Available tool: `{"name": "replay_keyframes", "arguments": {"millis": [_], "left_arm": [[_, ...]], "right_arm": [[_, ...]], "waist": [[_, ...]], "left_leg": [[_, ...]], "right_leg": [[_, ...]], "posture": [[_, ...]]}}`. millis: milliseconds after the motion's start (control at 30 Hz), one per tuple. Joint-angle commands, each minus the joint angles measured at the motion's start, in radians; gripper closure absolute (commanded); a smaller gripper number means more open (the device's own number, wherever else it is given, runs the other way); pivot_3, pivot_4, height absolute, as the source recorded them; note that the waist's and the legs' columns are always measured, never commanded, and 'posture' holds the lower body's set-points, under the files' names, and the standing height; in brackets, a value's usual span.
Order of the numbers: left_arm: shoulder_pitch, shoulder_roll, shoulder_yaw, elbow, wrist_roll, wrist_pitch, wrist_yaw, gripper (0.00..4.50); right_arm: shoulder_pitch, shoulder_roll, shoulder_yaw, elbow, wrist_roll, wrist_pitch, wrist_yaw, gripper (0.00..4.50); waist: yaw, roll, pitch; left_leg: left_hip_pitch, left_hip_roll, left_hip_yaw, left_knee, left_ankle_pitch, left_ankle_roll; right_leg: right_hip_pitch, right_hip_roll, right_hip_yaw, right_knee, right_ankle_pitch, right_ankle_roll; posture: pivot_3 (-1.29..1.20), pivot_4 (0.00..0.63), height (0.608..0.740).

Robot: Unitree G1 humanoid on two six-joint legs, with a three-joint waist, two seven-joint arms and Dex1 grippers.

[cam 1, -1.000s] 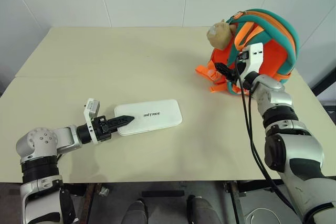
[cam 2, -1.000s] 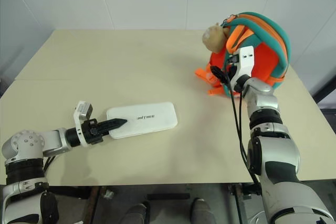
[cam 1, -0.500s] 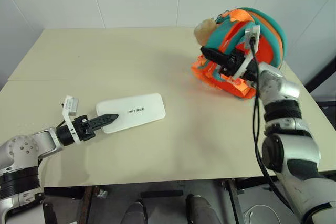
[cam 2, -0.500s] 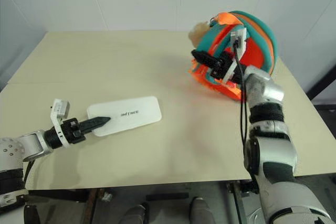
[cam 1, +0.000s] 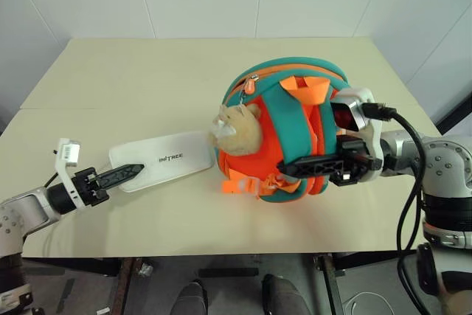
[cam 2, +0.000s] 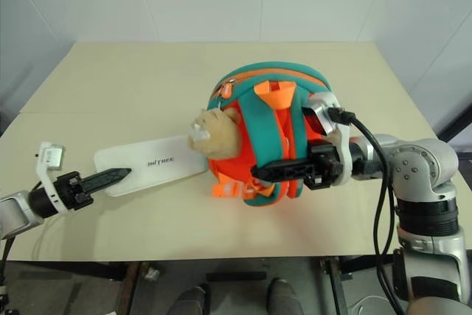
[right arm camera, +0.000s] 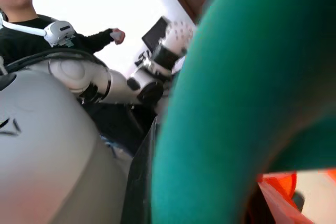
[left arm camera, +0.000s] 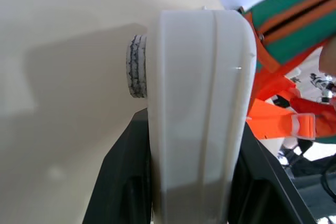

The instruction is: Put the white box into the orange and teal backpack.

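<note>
The white box (cam 1: pixel 166 161) is held above the table's left half, dark lettering up. My left gripper (cam 1: pixel 125 175) is shut on its near-left end; in the left wrist view the box (left arm camera: pixel 199 103) sits between the two black fingers (left arm camera: pixel 121 182). The orange and teal backpack (cam 1: pixel 287 130) stands mid-table with its straps facing up, its tan plush toy (cam 1: pixel 237 127) near the box's right end. My right gripper (cam 1: pixel 295 170) reaches in from the right, shut on a teal strap (right arm camera: pixel 247 103) at the backpack's near side.
The beige table (cam 1: pixel 147 71) has bare room behind the backpack and box. Its front edge runs on the near side of both grippers. A black cable (cam 1: pixel 409 182) loops off my right arm. A person (right arm camera: pixel 31 3) appears in the background of the right wrist view.
My right gripper closed on the backpack and pulled it from the far right to the table's middle, beside the box. My left gripper drew the box a little to the left.
</note>
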Motion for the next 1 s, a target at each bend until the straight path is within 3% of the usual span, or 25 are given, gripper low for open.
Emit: {"name": "replay_keyframes", "arguments": {"millis": [33,233,633,767,1000], "left_arm": [[-0.021,0.005,0.094,-0.129,-0.143,-0.005,-0.017,3.25],[-0.063,-0.016,0.082,-0.243,-0.198,-0.091,0.03,3.25],[-0.136,0.028,-0.145,-0.224,-0.058,-0.3,-0.127,3.25],[-0.177,0.114,-0.269,-0.179,0.088,-0.447,-0.284,3.25],[-0.299,0.158,-0.374,-0.025,0.238,-0.638,-0.429,3.25]], "right_arm": [[0.009,-0.011,0.011,-0.002,-0.011,-0.043,0.009,4.48],[0.039,-0.009,0.062,0.025,-0.063,-0.11,0.018,4.48],[0.095,0.012,0.061,-0.011,-0.05,-0.131,-0.034,4.48],[0.098,0.021,0.061,-0.008,-0.057,-0.144,-0.049,4.48],[0.111,0.035,0.066,-0.012,-0.062,-0.164,-0.064,4.48]], "waist": [[0.007,0.0,0.0],[0.016,0.0,0.0],[0.016,0.0,0.0],[0.018,0.0,0.0],[0.016,0.0,0.0]], "left_leg": [[0.0,0.0,0.001,0.001,-0.001,0.001],[0.0,0.0,0.001,0.001,-0.001,0.001],[0.0,0.0,0.001,0.002,-0.001,0.002],[0.0,0.0,0.001,0.002,-0.002,0.002],[-0.001,0.0,0.002,0.002,-0.002,0.003]], "right_leg": [[0.0,0.0,0.001,0.0,0.0,0.0],[0.0,0.0,0.002,0.0,0.002,0.004],[0.0,0.001,0.002,0.0,0.003,0.006],[0.0,0.001,0.002,0.0,0.002,0.004],[0.0,0.001,0.002,-0.001,0.003,0.005]], "posture": [[0.0,0.15,0.74],[0.0,0.15,0.74],[0.0,0.15,0.74],[0.0,0.15,0.74],[0.0,0.15,0.74]]}}
